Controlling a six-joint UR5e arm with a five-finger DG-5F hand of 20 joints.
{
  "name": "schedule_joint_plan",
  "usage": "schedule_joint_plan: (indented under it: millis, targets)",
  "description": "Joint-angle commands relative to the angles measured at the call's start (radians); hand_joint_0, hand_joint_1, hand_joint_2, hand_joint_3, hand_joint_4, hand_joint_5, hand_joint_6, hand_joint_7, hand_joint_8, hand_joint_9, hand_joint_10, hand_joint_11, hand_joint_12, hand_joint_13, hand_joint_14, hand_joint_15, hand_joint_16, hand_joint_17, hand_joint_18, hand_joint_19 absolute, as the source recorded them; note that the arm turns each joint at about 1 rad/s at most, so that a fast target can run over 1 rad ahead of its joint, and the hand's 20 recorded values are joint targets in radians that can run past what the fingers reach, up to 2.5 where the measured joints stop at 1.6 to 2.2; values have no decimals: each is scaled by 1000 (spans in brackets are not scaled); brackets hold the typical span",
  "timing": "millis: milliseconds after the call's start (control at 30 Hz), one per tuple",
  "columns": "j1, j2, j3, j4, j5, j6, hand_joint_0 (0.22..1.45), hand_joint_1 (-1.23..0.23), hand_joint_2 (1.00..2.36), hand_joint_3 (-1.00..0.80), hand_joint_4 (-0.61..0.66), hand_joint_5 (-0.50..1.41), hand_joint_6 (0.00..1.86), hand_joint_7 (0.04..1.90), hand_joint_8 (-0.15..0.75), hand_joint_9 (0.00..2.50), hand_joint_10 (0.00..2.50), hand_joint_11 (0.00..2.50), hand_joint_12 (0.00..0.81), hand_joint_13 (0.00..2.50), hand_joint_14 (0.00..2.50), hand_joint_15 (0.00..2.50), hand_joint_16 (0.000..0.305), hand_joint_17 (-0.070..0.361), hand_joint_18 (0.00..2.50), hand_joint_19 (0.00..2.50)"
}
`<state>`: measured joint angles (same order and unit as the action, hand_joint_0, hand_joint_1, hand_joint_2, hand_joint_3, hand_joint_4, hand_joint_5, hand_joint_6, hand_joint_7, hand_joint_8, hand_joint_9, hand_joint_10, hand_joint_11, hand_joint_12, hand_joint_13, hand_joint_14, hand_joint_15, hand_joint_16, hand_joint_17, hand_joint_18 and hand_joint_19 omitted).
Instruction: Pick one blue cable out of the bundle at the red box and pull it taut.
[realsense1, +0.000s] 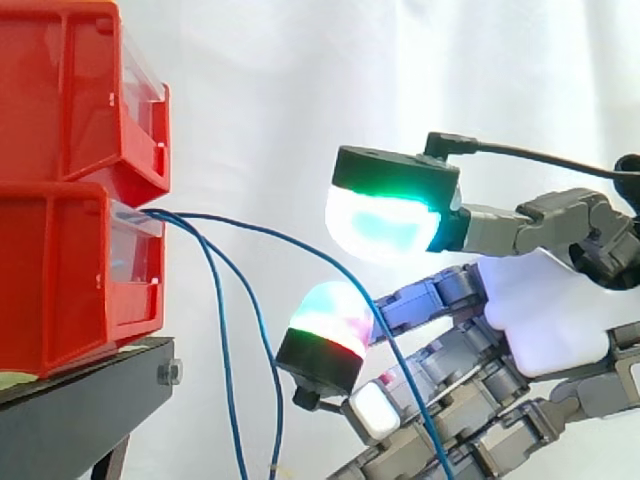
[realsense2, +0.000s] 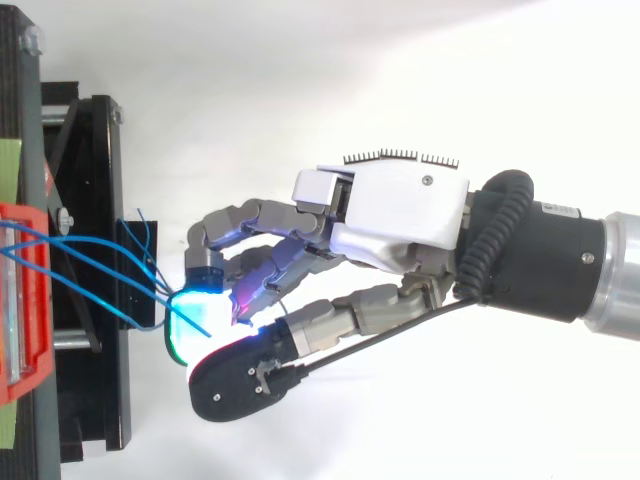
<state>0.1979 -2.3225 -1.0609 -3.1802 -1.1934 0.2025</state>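
The hand (realsense1: 540, 310) sat at the right of the frame, its fingers (realsense1: 385, 215) half bent and parted, with nothing pinched between them. The blue cable (realsense1: 300, 245) I wanted left the front of the lower red box (realsense1: 70, 290) at the left. It arched rightward and fell through the gap between the upper glowing pad and the lower one, just beside the lower. Its length crossed the grip slantwise, box end up-left, loose end down-right. It looked thin, slack and glossy. Two other strands (realsense1: 222, 350) hung nearer the box, clear of the hand, right of the black stand (realsense2: 105, 180). I judged that closing would catch that one strand.
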Motion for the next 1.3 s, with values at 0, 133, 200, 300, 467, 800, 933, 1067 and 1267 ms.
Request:
schedule_joint_plan:
  millis: [0,133,200,300,467,800,933,1067,1267]
  targets:
    - [0,0,1,0,0,0,513,-732,1000,-493,42,-83,622,1289,282,836,15,720,406,375,4,137,57,129,476,362]
    - [0,0,-1,2,2,0,531,-717,1004,-436,41,-83,630,1258,275,841,17,709,399,376,4,144,56,127,477,366]
    - [0,-2,-1,5,0,0,533,-704,1006,-422,51,-77,613,1268,270,847,15,701,397,379,4,136,56,126,475,367]
    - [0,0,-1,5,2,0,539,-688,1007,-408,48,-67,581,1317,266,852,15,687,395,379,4,137,55,125,472,368]
    - [0,0,-1,5,2,-2,553,-680,1010,-349,56,-55,546,1362,259,868,17,683,390,380,5,144,55,123,466,372]
    - [0,0,1,6,2,-2,557,-642,1013,-298,75,-45,501,1411,252,866,17,648,385,376,4,145,54,122,453,382]
    - [0,0,-1,6,-2,-2,557,-630,1012,-315,81,-46,501,1385,251,870,18,642,384,376,5,145,54,122,451,383]
    - [0,0,-1,6,-2,-2,549,-612,1011,-334,102,-47,502,1339,254,881,15,636,385,378,4,150,54,122,449,391]
    - [0,0,1,6,-3,0,539,-603,1008,-374,107,-49,503,1278,252,879,17,622,387,372,4,140,55,124,437,383]
